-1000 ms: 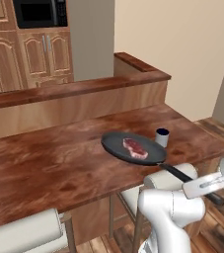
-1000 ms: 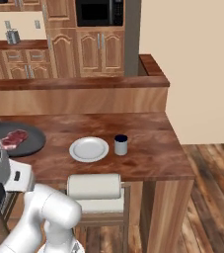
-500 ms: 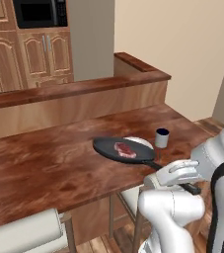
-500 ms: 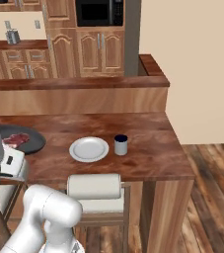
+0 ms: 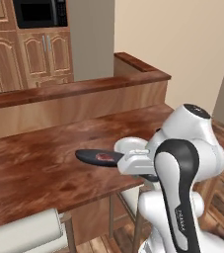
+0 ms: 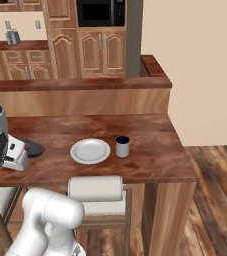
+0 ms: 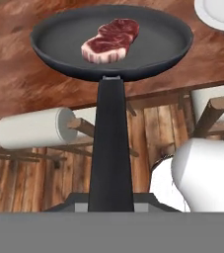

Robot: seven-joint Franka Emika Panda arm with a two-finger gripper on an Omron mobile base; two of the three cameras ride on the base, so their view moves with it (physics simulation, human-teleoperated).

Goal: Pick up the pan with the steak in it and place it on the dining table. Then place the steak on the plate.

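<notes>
The dark pan [image 7: 111, 42] hangs level just above the dining table [image 7: 24, 74], near its front edge, with the red steak [image 7: 110, 40] lying in its middle. Its long black handle [image 7: 110, 148] runs straight back into my gripper [image 7: 111, 198], which is shut on the handle's end. From the left base the pan [image 5: 94, 157] and steak [image 5: 105, 157] stick out to the left of my gripper [image 5: 122, 162]. In the right base view the pan's rim [image 6: 33, 148] shows beside my gripper [image 6: 23, 150]. The white plate [image 6: 90, 150] lies on the table to the pan's right, apart from it.
A small light grey cup with a dark blue top [image 6: 122, 146] stands just right of the plate. White padded stools [image 6: 95, 189] [image 7: 29, 128] sit under the table's front edge. A raised wooden ledge [image 5: 84, 86] runs along the table's far side. My own arm [image 5: 182, 163] blocks the table's right half in the left base view.
The pan with the steak has travelled left along the table and toward its front edge, still held by its handle. My arm has swung in front of the left base camera.
</notes>
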